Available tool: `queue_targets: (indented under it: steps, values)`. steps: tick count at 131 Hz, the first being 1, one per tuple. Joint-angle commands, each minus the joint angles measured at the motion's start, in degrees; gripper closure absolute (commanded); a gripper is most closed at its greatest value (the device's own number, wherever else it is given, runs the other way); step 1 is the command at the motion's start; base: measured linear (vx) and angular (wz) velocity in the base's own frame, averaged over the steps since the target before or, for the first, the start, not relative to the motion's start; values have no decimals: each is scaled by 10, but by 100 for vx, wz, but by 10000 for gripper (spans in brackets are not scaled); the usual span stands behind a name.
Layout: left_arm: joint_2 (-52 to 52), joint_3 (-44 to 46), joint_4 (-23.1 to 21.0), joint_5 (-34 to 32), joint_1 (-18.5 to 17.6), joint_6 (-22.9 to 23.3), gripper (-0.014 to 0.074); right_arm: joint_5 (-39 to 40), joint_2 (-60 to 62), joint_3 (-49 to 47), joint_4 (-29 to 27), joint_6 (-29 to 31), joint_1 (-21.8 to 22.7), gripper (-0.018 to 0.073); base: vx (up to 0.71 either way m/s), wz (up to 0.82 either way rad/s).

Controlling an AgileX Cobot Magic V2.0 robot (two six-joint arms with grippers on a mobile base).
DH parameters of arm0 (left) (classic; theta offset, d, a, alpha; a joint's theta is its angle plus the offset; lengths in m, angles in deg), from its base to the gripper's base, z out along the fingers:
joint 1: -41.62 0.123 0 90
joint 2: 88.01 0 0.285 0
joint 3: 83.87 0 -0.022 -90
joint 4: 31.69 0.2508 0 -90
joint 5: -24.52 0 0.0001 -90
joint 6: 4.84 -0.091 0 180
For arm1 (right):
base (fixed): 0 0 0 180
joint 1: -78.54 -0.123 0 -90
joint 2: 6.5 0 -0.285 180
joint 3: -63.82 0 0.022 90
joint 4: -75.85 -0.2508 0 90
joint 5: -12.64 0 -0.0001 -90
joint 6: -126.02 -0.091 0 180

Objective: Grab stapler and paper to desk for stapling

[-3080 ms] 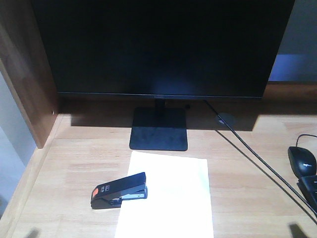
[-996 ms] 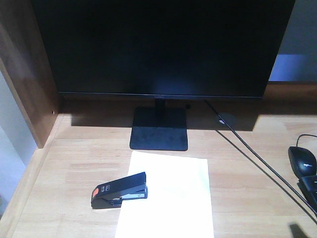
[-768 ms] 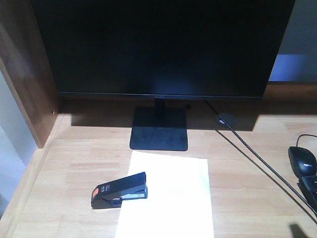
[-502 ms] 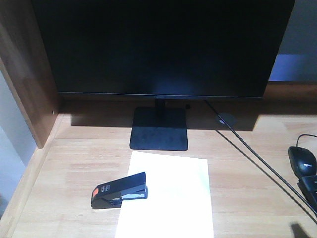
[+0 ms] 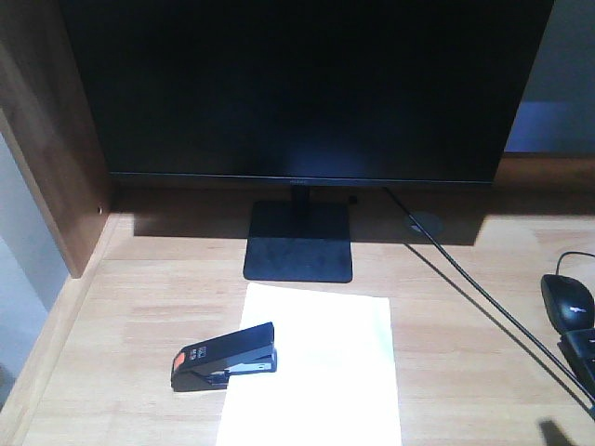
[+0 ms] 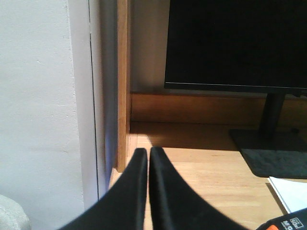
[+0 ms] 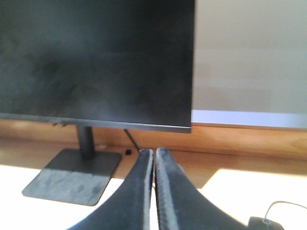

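The left claw (image 6: 146, 158) hovers clenched and empty above the desk's (image 5: 139, 307) left edge; the right claw (image 7: 154, 158), also pressed closed, points toward the monitor (image 5: 307, 84). The stapler (image 5: 224, 357) lies across the left edge of the paper (image 5: 321, 372) before the monitor stand (image 5: 298, 242).

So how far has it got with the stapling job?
The paper lies on the desk and the stapler sits over its left edge, so fetching looks done. Nothing is in hand: the left pincer and right pincer are both shut and empty. Whether a staple went in cannot be seen.
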Motion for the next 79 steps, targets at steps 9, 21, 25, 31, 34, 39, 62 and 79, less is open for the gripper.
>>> queue_targets:
  steps: [9,21,25,31,34,39,62,79]
  values:
    - [9,-6,-5,-41,1,5,603,41,-5,-16,-94,110,2,565,0,0]
    - [9,-6,-5,-41,1,5,603,35,-3,-16,-89,111,2,565,0,0]
    - [9,-6,-5,-41,1,5,603,31,-1,-16,-89,113,2,565,0,0]
    - [9,-6,-5,-41,1,5,603,24,3,-14,-88,116,2,565,0,0]
    - [9,-6,-5,-41,1,5,603,23,6,-11,-88,119,2,565,0,0]
    - [9,-6,-5,-41,1,5,603,23,12,-4,-88,123,2,565,0,0]
    - [9,-6,-5,-41,1,5,603,28,59,59,-107,120,44,565,0,0]
    - [9,-6,-5,-41,1,5,603,28,104,90,-107,120,90,565,0,0]
